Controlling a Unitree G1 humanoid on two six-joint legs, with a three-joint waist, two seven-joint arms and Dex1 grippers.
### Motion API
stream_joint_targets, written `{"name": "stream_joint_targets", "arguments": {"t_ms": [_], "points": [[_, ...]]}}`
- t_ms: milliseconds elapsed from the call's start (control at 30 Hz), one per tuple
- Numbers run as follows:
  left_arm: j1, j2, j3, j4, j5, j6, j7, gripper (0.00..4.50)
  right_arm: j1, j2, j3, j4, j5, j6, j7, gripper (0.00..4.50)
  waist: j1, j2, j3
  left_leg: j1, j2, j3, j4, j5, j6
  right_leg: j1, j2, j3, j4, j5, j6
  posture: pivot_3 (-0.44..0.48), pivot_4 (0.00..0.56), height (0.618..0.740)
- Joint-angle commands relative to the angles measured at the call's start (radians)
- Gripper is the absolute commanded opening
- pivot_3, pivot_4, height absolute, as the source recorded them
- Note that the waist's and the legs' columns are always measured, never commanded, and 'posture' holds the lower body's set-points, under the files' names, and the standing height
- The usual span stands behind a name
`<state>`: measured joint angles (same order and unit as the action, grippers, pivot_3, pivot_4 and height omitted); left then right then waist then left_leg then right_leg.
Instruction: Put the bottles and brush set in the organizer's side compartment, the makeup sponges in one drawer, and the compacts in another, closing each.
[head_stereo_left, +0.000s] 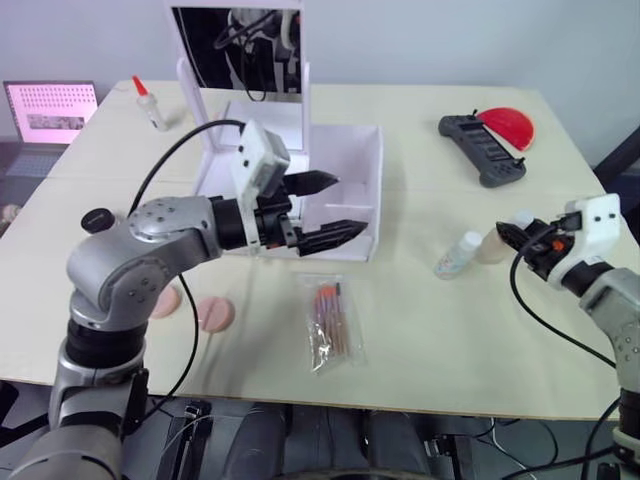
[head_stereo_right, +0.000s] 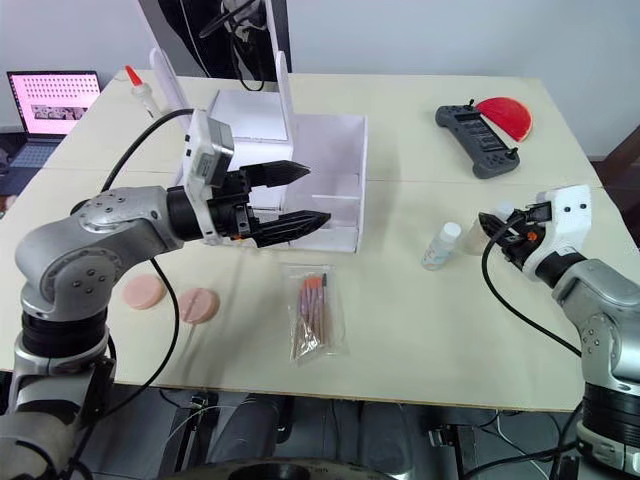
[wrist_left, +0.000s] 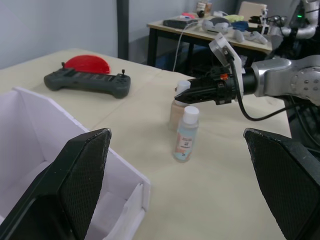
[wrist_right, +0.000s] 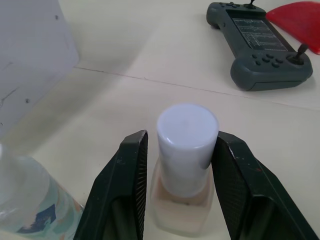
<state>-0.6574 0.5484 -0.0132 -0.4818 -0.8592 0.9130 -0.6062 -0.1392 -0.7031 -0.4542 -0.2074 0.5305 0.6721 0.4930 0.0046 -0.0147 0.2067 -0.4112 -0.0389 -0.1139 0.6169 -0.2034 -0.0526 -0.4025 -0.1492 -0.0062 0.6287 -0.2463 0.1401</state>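
The white organizer stands mid-table with its side compartment open at the top. My left gripper hovers open over that compartment's front, holding nothing. A clear bottle and a beige bottle stand side by side to the right. My right gripper is shut on the beige bottle's white cap, and the bottle rests on the table. The bagged brush set lies flat in front of the organizer. Two pink makeup sponges lie at the front left. My left arm hides the drawers. The compacts are out of view.
A grey controller and a red half-disc lie at the far right. A small red-tipped squeeze bottle stands at the far left near a laptop. A mirror rises behind the organizer.
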Motion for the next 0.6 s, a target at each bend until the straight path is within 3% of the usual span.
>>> {"name": "stream_joint_targets", "arguments": {"t_ms": [33,233,600], "points": [[0.014,0.000,0.035,-0.032,-0.010,-0.018,0.007,4.50,-0.028,-0.017,-0.040,-0.013,0.024,-0.007,0.012,1.87,-0.001,0.000,0.000,0.000,0.000,0.000,0.000,0.000,0.000,0.000,0.000,0.000,0.000,0.000,0.000,0.000,0.150,0.740],[0.032,0.010,0.043,-0.032,-0.002,-0.025,0.005,4.50,-0.043,-0.071,-0.017,0.038,-0.005,-0.010,0.048,1.87,0.000,0.000,0.000,0.000,0.000,0.000,0.000,0.000,0.000,0.000,0.000,0.000,0.000,0.000,0.000,0.000,0.150,0.740],[0.042,0.024,0.057,-0.042,-0.002,-0.019,0.020,4.50,-0.057,-0.057,0.028,0.118,-0.046,-0.074,0.075,1.87,-0.003,0.000,0.000,0.000,0.000,0.000,0.000,0.000,0.000,0.000,0.000,0.000,0.000,0.000,0.000,0.000,0.150,0.740]]}}
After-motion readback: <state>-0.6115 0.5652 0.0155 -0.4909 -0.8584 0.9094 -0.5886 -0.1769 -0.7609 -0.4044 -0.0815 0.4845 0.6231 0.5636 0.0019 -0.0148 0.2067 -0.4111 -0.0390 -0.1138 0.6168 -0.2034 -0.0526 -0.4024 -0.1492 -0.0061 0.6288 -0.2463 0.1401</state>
